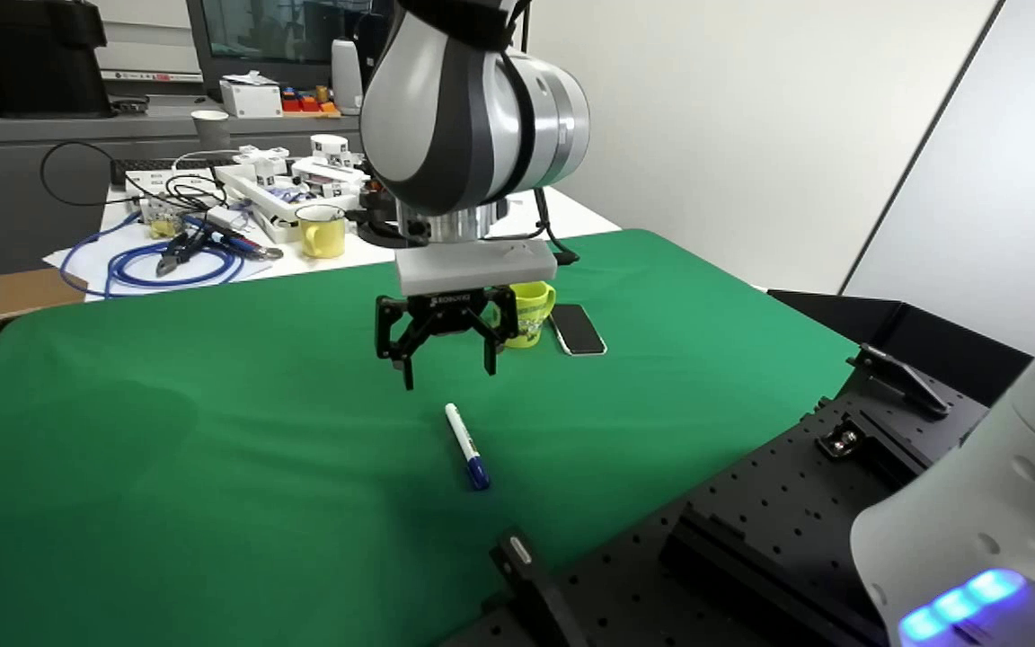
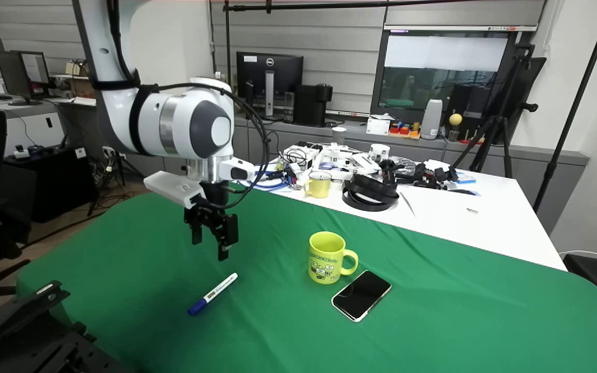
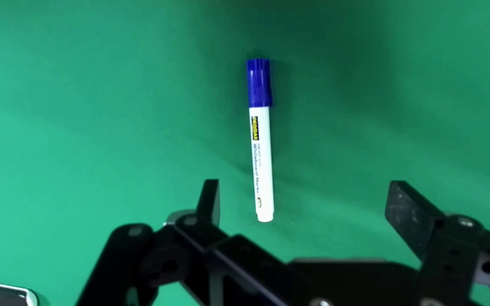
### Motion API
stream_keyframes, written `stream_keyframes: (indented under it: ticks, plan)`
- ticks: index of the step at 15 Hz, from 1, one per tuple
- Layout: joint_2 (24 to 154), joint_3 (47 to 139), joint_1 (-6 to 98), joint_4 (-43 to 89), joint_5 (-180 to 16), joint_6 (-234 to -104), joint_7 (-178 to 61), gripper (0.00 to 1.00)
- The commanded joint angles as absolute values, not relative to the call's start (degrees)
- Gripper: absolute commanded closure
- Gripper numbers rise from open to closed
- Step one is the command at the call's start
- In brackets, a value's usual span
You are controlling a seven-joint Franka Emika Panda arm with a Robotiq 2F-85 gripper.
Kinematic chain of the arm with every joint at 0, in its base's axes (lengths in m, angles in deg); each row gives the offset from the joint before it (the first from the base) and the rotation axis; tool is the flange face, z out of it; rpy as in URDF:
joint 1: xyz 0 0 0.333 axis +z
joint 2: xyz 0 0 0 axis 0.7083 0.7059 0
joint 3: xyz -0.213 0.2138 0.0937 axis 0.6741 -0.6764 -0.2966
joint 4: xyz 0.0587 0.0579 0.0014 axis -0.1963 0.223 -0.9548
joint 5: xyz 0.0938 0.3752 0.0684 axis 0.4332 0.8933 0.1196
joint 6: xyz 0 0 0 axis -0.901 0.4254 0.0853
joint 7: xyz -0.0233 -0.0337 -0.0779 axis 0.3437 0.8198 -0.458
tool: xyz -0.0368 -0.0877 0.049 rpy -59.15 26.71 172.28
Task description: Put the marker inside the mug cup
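The marker, white with a dark blue cap, lies flat on the green cloth in both exterior views point(image 1: 464, 440) point(image 2: 221, 286). In the wrist view the marker point(image 3: 263, 157) stretches up from between the fingertips, nearer the left finger, with its blue cap farthest away. My gripper point(image 1: 449, 378) is open and holds nothing. It hangs above the cloth near the marker's white end, as an exterior view also shows point(image 2: 210, 250). The yellow-green mug cup point(image 2: 324, 259) stands upright with its handle to the side. In an exterior view the mug cup point(image 1: 531, 314) is partly hidden behind the gripper.
A dark phone point(image 2: 361, 295) lies flat beside the mug cup; its corner shows in the wrist view point(image 3: 0, 294). A white table behind holds another yellow mug point(image 2: 319, 185), cables and black straps point(image 2: 370, 191). A black perforated base plate point(image 1: 751, 530) borders the green cloth.
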State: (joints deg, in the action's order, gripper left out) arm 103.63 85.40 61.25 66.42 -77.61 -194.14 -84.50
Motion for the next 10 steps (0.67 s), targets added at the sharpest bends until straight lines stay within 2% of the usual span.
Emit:
stream_keyframes:
  ticks: [1,10]
  plan:
    - [106.6,87.6,64.9,66.6,-76.7,-198.9,-84.3,0.00]
    - [112.6,93.6,71.8,66.5,-75.3,-206.1,-83.9,0.00]
